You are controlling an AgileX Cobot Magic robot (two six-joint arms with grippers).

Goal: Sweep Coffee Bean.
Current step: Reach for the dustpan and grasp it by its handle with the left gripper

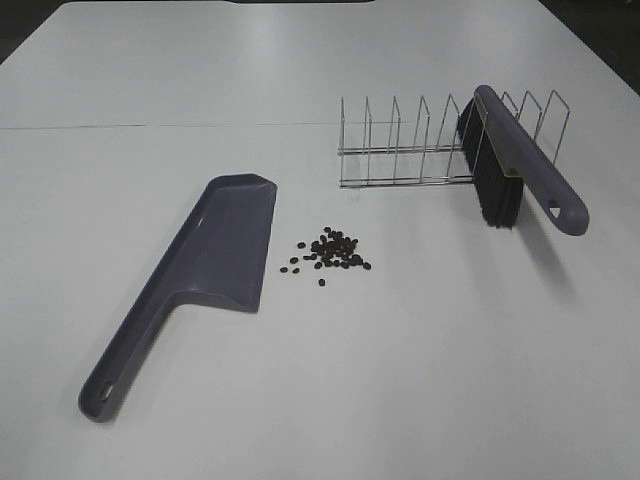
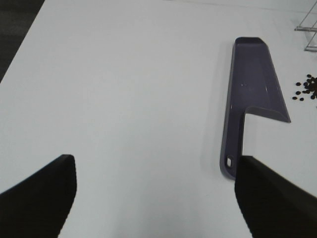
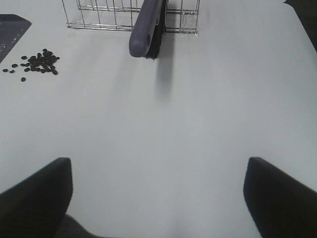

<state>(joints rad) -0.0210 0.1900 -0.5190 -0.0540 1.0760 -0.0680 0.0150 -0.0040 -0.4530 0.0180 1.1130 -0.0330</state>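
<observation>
Beans: the coffee beans (image 1: 330,252) lie in one loose heap on the table (image 1: 400,390), a few strays on its fringe. They are just beside the long edge of the dustpan and well apart from the brush.

Dustpan: the purple dustpan (image 1: 215,255) lies flat, its handle running toward the near left corner. Its raised wall is on the side away from the heap, so the low edge seems to face the beans. That placing suits a short push from the right straight onto the blade.

Brush: the purple brush (image 1: 520,165) leans tilted in the wire rack (image 1: 400,155), with its black bristles down at the table. Its handle juts out clear of the wires toward the right arm's side. Propped this way, the handle hangs off the table with room beneath it, which should make it easier to grip than if it lay flat.

Left jaws: spread wide and holding nothing, over bare table. The left wrist view shows the dustpan's handle end (image 2: 229,162) close by one dark finger, so this arm appears set to take or steady the pan.

Right jaws: also spread wide and empty. The right wrist view shows the brush handle (image 3: 144,27) ahead and well apart, with the heap (image 3: 37,62) off to one side.

Stage: nothing is gripped and no bean is on the pan, so the sweeping looks not yet begun.

Risk: the beans are tiny and rounded, so a fast stroke could scatter them past the blade.
</observation>
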